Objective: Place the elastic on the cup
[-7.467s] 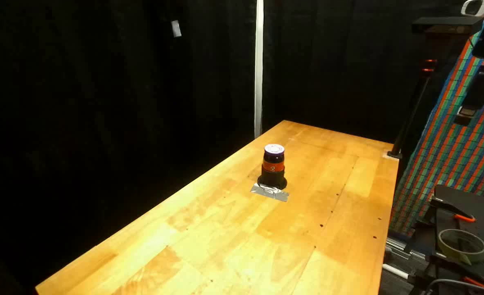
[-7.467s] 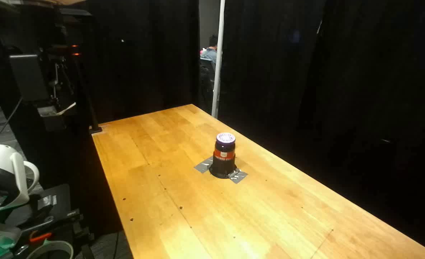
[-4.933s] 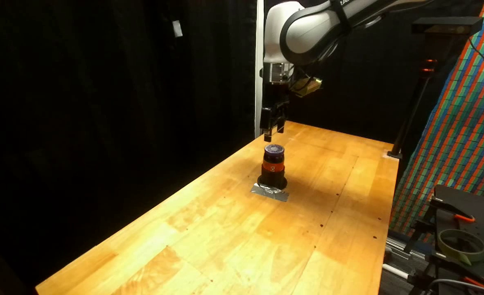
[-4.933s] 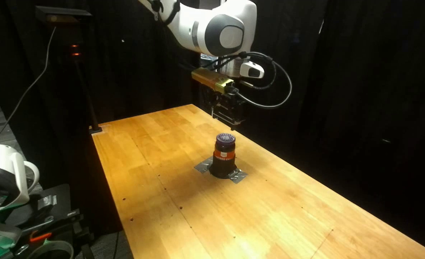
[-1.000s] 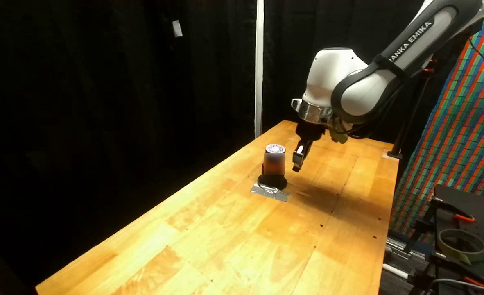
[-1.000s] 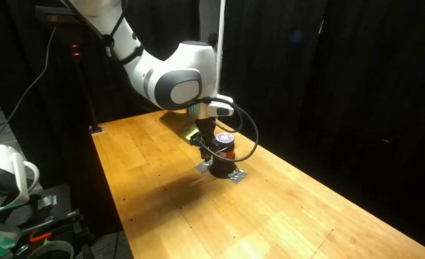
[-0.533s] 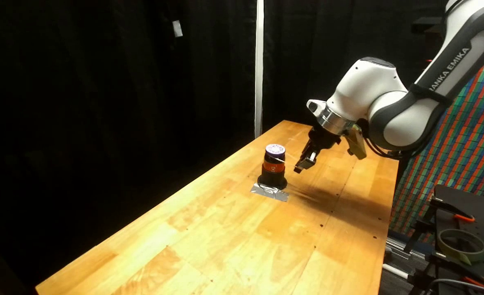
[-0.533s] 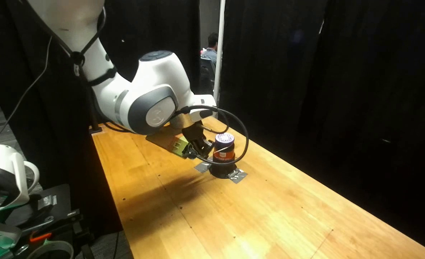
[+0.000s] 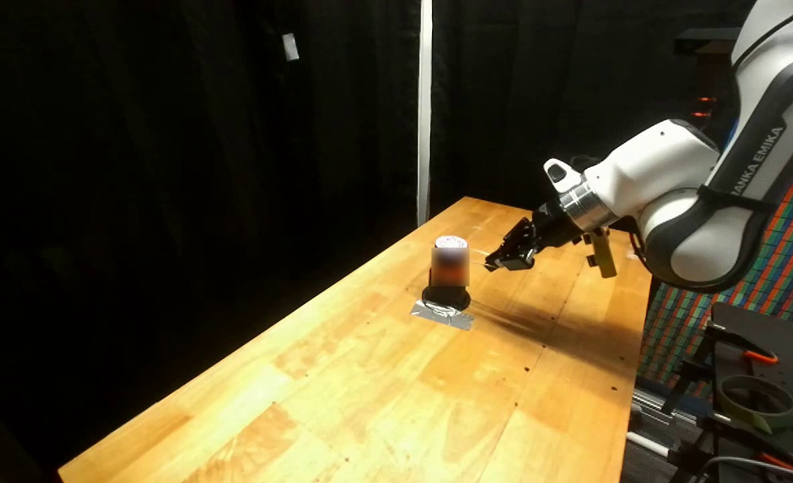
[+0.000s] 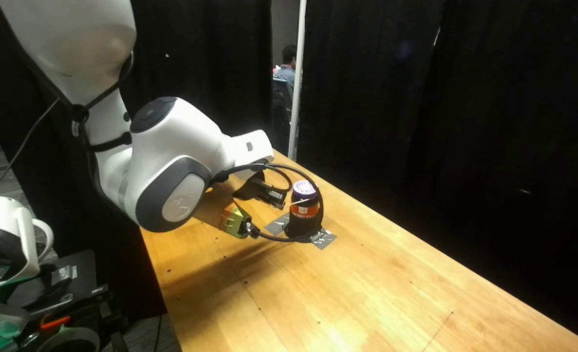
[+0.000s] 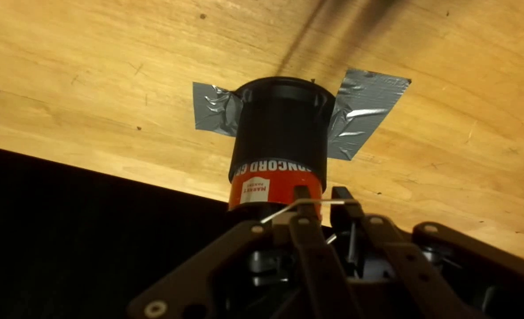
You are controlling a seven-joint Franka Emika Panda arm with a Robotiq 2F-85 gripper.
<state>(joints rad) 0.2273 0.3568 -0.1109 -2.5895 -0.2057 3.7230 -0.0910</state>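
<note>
The cup, a dark jar with an orange label and pale lid (image 10: 303,209), stands upright in a black collar (image 11: 284,128) on the table. Beside its upper part, my gripper (image 9: 491,263) lies tilted about halfway to level, fingertips toward the jar but apart from it. A thin pale elastic (image 11: 337,202) passes round the outside of the fingertips in the wrist view. From there the elastic (image 10: 300,201) runs across the jar's front above the label; its far side is hidden. The fingers (image 11: 304,195) are closed together, leaving only a narrow gap holding nothing.
Grey tape (image 11: 370,110) fixes the collar to the wooden table (image 9: 369,402). The arm's black cable (image 10: 321,205) loops in front of the jar. A dark post (image 9: 665,188) rises at the table's far corner. Beside the table is a cart (image 9: 745,329) with tools.
Earlier the fingers stood apart over the jar with the band stretched between them. They have closed and come down beside it. Lately the gripper has swung from steep to about halfway level, backing off slightly.
</note>
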